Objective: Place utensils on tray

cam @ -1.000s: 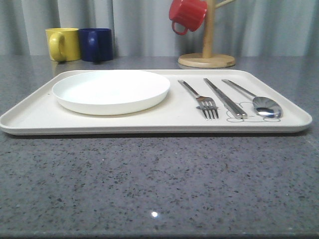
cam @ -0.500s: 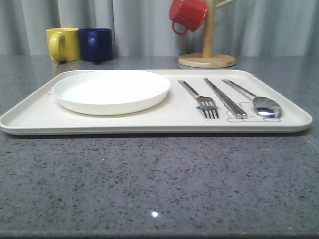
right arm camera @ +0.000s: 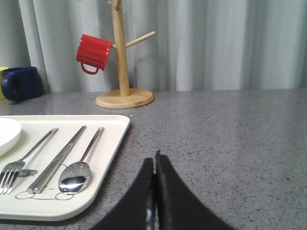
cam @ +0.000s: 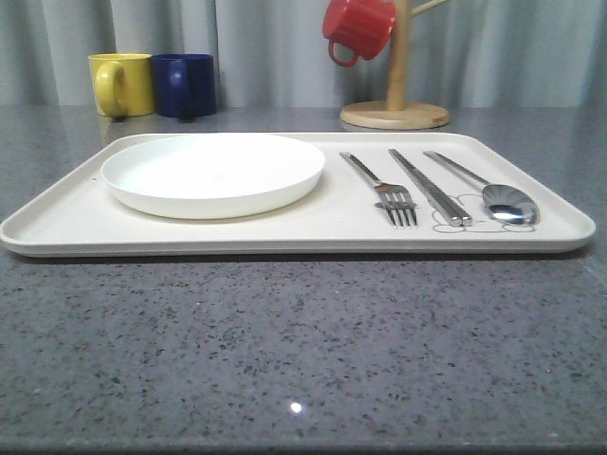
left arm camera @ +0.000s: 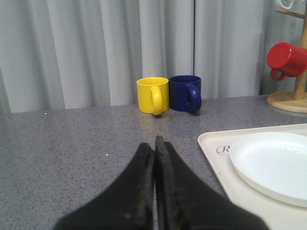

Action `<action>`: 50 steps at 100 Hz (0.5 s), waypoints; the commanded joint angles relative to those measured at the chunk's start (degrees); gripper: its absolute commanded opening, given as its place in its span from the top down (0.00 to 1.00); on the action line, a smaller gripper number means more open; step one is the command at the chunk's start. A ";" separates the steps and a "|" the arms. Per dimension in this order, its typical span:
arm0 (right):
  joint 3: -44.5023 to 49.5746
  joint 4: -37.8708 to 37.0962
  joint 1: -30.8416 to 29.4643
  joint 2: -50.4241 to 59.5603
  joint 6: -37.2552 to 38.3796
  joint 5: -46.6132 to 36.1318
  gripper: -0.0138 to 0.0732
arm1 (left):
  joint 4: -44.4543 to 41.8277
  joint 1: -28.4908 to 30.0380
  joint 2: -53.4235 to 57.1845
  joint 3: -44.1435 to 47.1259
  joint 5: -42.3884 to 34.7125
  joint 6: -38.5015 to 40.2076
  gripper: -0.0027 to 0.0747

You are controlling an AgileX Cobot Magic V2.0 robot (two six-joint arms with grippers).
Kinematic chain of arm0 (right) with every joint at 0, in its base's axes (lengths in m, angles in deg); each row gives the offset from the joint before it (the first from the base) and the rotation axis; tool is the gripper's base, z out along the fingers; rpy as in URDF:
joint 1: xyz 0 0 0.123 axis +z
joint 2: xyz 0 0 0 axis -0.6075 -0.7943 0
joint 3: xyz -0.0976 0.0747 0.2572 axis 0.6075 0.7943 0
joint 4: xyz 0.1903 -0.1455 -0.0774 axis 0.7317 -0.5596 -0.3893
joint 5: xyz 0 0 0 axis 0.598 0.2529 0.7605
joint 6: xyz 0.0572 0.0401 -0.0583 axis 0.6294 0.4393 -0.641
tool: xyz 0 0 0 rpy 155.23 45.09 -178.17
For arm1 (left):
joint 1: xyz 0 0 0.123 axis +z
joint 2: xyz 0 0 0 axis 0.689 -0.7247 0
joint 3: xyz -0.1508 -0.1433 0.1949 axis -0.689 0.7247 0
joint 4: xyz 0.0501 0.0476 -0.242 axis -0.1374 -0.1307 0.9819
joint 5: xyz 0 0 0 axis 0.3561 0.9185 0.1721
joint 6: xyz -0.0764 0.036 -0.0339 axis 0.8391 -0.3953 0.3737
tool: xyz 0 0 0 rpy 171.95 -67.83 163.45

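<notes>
The cream-white tray (cam: 57, 223) lies across the grey table. On its right part lie the silver fork (cam: 384, 190), the pair of chopsticks (cam: 429, 187) and the spoon (cam: 493, 194), side by side over the rabbit drawing. The right wrist view shows the fork (right arm camera: 21, 163), chopsticks (right arm camera: 57, 158) and spoon (right arm camera: 79, 172) on the tray (right arm camera: 110, 143). My right gripper (right arm camera: 154, 160) is shut and empty over bare table beside the tray's right edge. My left gripper (left arm camera: 154, 143) is shut and empty over bare table left of the tray (left arm camera: 213, 153).
A round white plate (cam: 213, 173) sits on the tray's left part. A yellow mug (cam: 121, 83) and a blue mug (cam: 183, 85) stand at the back left. A wooden mug tree (cam: 395, 104) with a red mug (cam: 356, 28) stands at the back.
</notes>
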 commanded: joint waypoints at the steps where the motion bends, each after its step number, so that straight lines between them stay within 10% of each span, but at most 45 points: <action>1: 0.15 0.17 -0.41 1.07 -0.46 -5.21 0.92 | -0.83 0.08 1.82 2.02 -6.37 1.62 0.99; 50: 0.15 0.17 -0.41 1.07 -0.46 -5.21 0.92 | -0.58 3.16 10.19 16.03 -10.47 1.88 0.99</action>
